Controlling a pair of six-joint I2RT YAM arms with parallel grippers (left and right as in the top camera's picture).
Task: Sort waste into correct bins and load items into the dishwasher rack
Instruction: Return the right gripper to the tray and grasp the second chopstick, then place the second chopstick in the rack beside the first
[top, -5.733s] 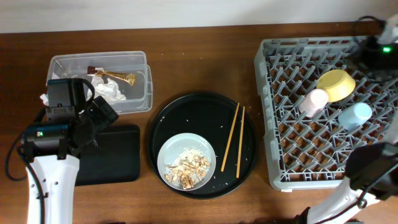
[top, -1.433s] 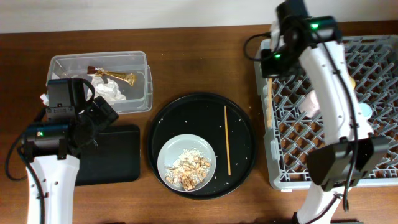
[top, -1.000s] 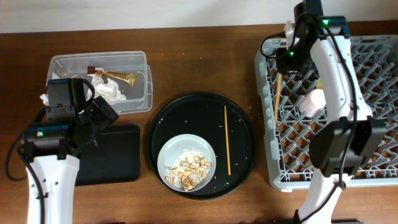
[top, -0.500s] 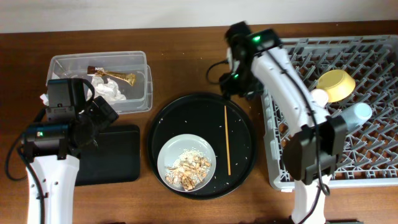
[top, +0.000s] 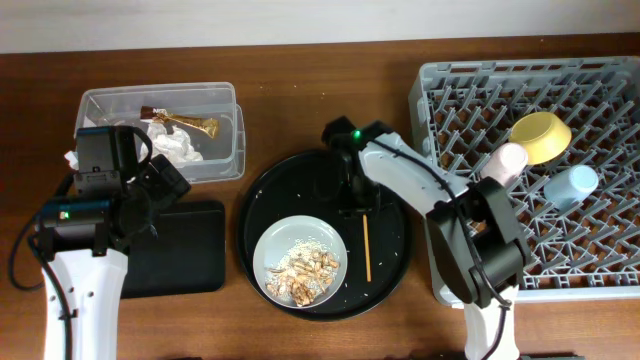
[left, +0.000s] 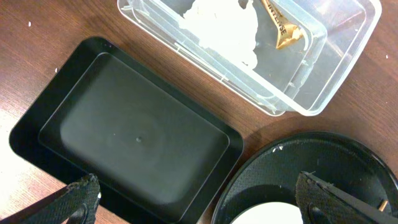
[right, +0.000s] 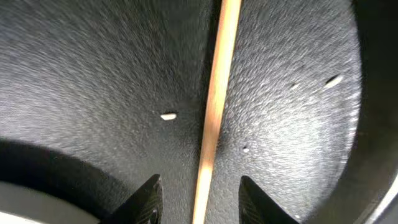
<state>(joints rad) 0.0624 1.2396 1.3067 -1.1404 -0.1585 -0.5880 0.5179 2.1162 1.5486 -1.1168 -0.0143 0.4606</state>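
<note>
From overhead, the dishwasher rack (top: 470, 90) is seen to the right of the round black tray (top: 290, 185), and the yellow-green bowl (top: 540, 137), the pink cup (top: 503, 163) and the light blue cup (top: 572, 185) are already laid in it. To the left of the round tray, on its far side, the clear tub (top: 236, 120) holds the crumpled napkin (top: 178, 147) and the gold-and-brown wrapper (top: 190, 124), so that part of the sorting can be judged done. The shallow black tray (top: 190, 250), just left of the round tray, holds nothing that can be seen. On the round tray itself the grey plate (top: 270, 240) is still loaded with the rice and brown scraps (top: 300, 270), and one chopstick (top: 367, 250) lies at its right side with the right gripper (top: 357, 200) lowered over its far end; a second chopstick cannot be made out anywhere. In the left wrist view the left gripper (left: 198, 183) is held wide apart and empty above the gap between the shallow tray (left: 130, 130) and the round tray (left: 249, 180). In the right wrist view the right gripper (right: 202, 196) is narrowed astride the chopstick (right: 217, 93), a slim gap showing on each side, so the stick is not yet clamped. The chopstick, the scraps and the plate are judged to remain.
</note>
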